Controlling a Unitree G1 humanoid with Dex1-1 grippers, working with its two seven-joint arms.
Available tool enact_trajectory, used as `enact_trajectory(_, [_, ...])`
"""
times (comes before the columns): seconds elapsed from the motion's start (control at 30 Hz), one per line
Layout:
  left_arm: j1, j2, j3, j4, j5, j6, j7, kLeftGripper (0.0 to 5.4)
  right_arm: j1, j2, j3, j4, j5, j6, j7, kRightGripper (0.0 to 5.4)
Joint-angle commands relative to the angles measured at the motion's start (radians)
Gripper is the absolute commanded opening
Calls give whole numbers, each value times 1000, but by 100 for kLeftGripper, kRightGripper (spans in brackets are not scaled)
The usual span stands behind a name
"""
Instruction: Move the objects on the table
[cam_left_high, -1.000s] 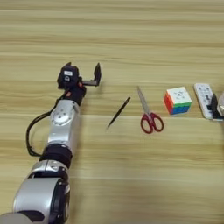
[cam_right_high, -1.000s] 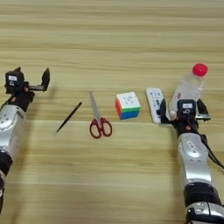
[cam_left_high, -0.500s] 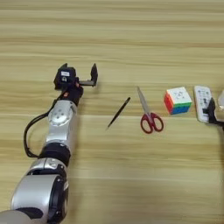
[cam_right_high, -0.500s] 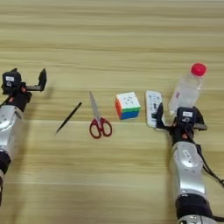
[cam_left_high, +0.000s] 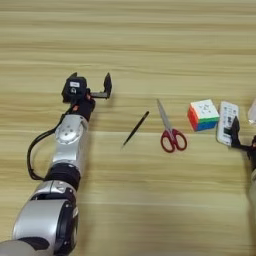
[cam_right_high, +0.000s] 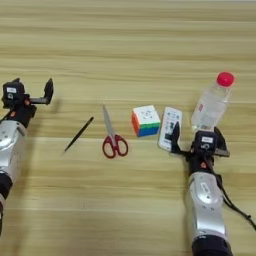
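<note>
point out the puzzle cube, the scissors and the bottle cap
puzzle cube (cam_right_high: 145, 120), right eye view, white top face
scissors (cam_right_high: 115, 146), right eye view, red handle loops
bottle cap (cam_right_high: 225, 79), right eye view, red top

the right gripper (cam_right_high: 197, 141) hides the clear bottle's (cam_right_high: 212, 102) base; the left eye view crops that bottle.

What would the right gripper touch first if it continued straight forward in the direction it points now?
Probably the clear plastic bottle: the right gripper stands open just before its base, pointing away from the robot. Its left finger is beside the white remote control, so depth is uncertain.
</note>
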Motion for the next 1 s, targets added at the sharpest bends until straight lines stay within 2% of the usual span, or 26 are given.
enact_trajectory(0.03, [-27, 0, -2, 17, 12, -5, -1, 540, 58, 24, 14, -3, -24, -7, -15, 537])
enact_trajectory(0.4, [-32, 1, -1, 30, 12, -8, -6, 540, 83, 52, 37, -37, -7, -33, 7, 537])
enact_trajectory(0.6, [-33, 0, -2, 37, 13, -10, -7, 540, 97, 50, 32, -87, -32, -76, -23, 537])
enact_trajectory(1.0, [-35, -1, -2, 42, 13, -12, -8, 540, 118, 63, 52, -150, -58, -120, -22, 537])
